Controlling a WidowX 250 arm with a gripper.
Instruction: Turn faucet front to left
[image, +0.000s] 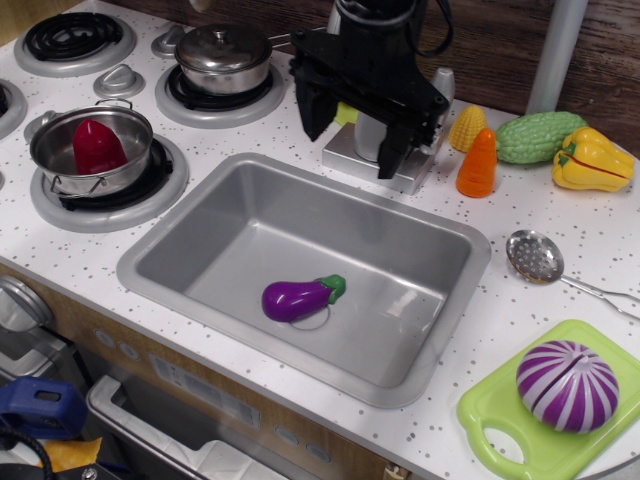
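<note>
Hovering over the faucet (372, 138) at the back rim of the sink (200, 232), black gripper (350, 125) with jaws spread wide, one finger down at each side of the grey body. Covers most of the tap, so only base plate, lever top and part of the grey body visible. Crowded to the right by orange carrot (478, 164) and corn (466, 127). Bare speckled counter (255, 135) to the left. Lying loose in the basin, purple eggplant (300, 296).

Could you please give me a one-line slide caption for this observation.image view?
Open pincer straddling the faucet behind the sink, an eggplant in the basin.
</note>
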